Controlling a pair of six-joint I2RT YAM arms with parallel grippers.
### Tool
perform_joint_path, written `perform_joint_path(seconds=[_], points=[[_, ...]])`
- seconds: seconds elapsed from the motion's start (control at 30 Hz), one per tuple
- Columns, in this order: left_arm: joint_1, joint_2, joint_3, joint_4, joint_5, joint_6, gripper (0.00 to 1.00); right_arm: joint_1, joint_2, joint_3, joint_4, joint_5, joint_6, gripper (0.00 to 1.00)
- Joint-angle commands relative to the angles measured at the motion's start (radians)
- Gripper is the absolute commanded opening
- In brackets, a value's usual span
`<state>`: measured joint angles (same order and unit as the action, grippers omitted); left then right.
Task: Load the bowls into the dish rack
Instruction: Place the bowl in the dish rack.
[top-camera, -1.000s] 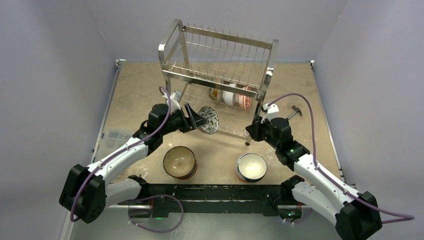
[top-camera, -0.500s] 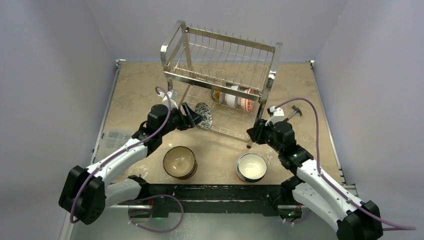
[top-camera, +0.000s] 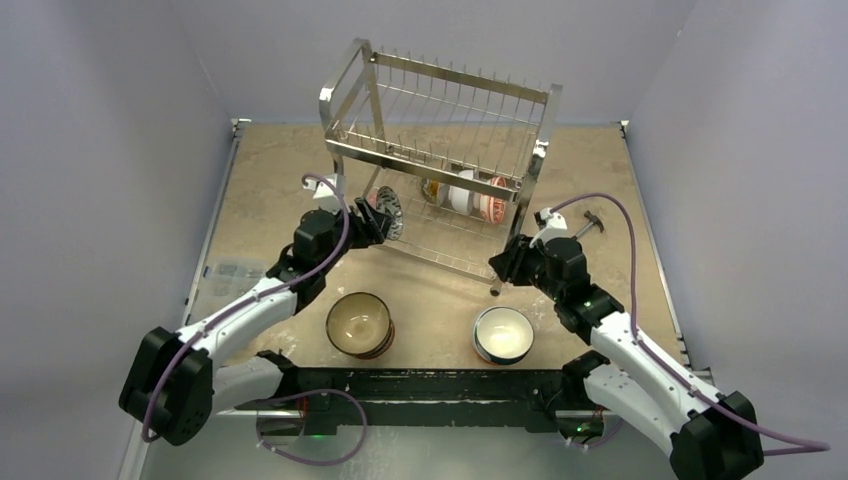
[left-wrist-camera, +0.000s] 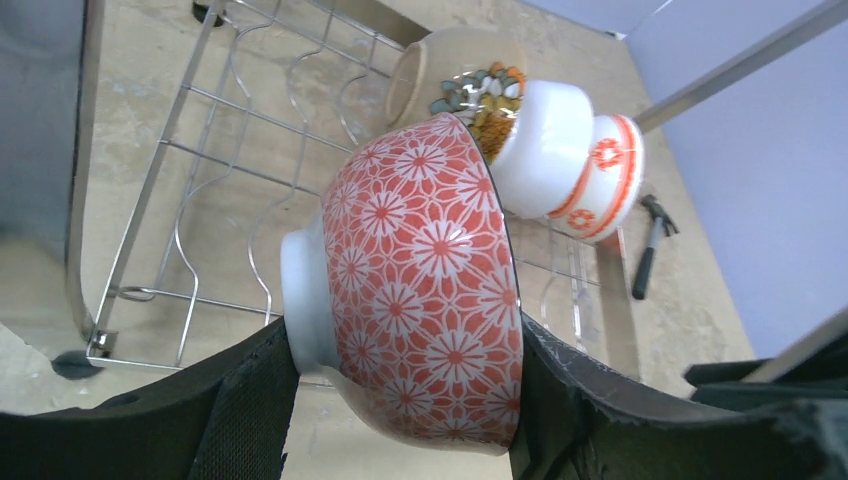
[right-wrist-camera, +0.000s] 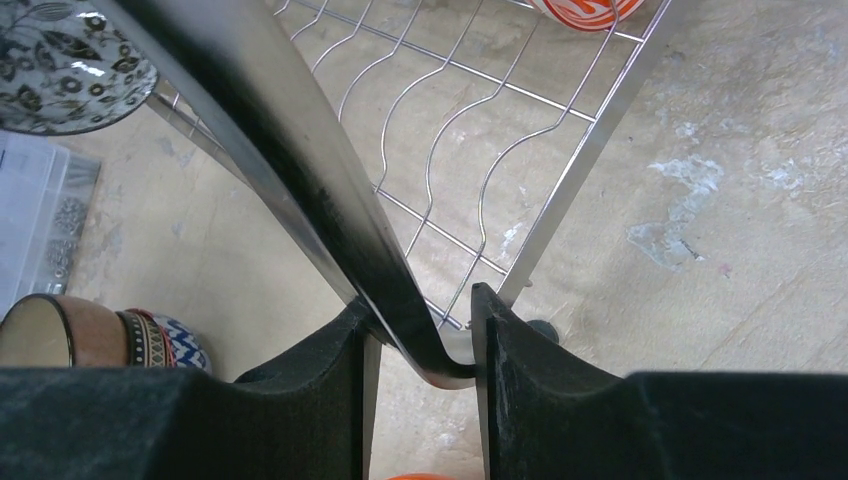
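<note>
Toward counter's far edge, found dish rack (top-camera: 455, 78) with three bowls (top-camera: 462, 193) on lower tier, right end. Saw left gripper (top-camera: 373, 224) clamped on red-patterned bowl (left-wrist-camera: 425, 290) at tier's left side, unseated. Saw right gripper (right-wrist-camera: 422, 330) astride rack's front leg; grip unclear. Judged brown bowl (top-camera: 359, 322), white bowl (top-camera: 503, 333) pending by near edge.

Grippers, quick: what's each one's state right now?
Left gripper: closed on the red-patterned bowl.
Right gripper: fingers either side of the rack leg; grip cannot be told.
</note>
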<state>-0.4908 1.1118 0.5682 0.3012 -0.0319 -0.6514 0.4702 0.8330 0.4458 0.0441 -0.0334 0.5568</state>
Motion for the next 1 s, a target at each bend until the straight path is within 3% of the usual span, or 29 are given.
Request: perform_joint_path(seconds=[0.0,0.53,0.8,0.97], points=[[0.008,0.077,0.057,0.151,-0.065,0.097,0.0,0.001,0.042,0.01,-0.047,-0.032,0.079,0.37],[0.008,0.35,0.073,0.488,-0.11,0.314,0.0,0.001,0.038,0.027,-0.073,-0.014,0.048,0.36],[0.008,0.322,0.111,0.352,-0.142,0.281,0.0,0.001,0.02,0.04,-0.091,-0.004,0.045,0.36],[0.008,0.273,0.134,0.182,-0.177,0.15,0.23,0.001,0.02,0.044,-0.09,-0.009,0.044,0.36]])
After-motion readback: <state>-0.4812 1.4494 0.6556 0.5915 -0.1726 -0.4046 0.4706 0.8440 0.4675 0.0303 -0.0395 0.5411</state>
